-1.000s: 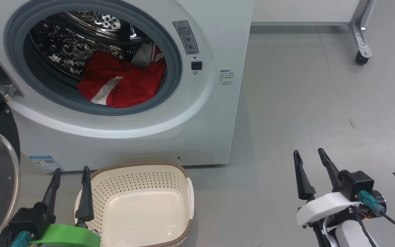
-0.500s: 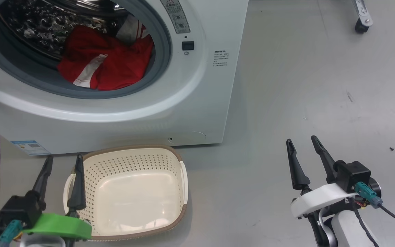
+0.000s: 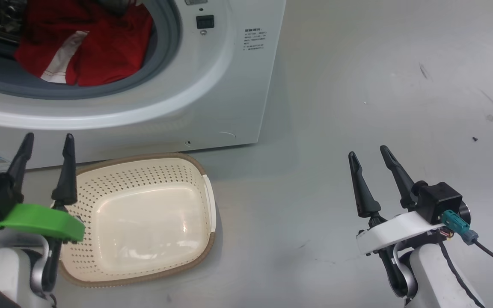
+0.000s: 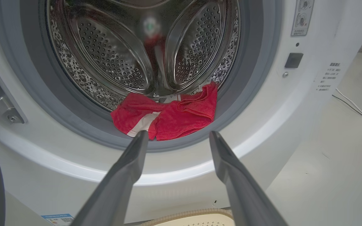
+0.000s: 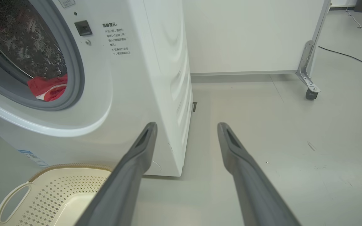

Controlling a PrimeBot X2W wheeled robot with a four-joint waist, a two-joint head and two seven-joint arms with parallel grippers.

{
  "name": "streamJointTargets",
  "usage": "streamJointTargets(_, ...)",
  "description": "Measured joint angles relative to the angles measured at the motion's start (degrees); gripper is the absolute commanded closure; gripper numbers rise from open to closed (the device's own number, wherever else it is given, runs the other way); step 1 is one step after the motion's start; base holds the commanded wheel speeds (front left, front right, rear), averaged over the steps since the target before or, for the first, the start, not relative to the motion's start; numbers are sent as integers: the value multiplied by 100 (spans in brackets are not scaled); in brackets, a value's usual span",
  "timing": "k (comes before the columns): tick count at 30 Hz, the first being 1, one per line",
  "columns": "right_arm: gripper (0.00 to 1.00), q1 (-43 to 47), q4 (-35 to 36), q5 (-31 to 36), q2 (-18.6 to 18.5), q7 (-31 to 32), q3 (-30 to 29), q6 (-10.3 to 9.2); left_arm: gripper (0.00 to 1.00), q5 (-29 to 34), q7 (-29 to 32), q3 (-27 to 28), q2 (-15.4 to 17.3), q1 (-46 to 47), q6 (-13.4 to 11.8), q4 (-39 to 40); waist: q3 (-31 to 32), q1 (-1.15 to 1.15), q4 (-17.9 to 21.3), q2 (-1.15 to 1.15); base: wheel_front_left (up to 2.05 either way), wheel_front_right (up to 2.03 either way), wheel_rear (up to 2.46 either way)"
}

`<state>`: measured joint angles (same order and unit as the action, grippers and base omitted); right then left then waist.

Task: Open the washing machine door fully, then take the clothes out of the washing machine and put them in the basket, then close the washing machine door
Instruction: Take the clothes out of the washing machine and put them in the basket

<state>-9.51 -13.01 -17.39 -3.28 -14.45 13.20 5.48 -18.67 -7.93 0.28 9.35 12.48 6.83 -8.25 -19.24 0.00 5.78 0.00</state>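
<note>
Head view: left gripper [image 3: 49, 140] and right gripper [image 3: 368, 152] spread, empty; basket [image 3: 144, 156] before washing machine [image 3: 229, 94]; clothes [image 3: 101, 51] in port; wheeled frame [image 5: 309, 93] only in right wrist view.

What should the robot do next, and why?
Probably reach the left gripper forward into the washing machine to the clothes. The gripper is open and points right at them, they lie just inside the round opening, and the basket has nothing in it.
</note>
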Motion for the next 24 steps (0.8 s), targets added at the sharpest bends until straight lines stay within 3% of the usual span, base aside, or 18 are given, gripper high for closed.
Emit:
streamJointTargets(12,0,-345,154,0,4,-1,12,1,0,-12,820,343,489,1483,-266,-693,-716,0,416,0,0,0,0)
streamJointTargets(24,0,-585,186,-18,21,-1,31,2,0,166,1440,333,880,2606,-402,-1439,-1272,2,767,0,0,0,0)
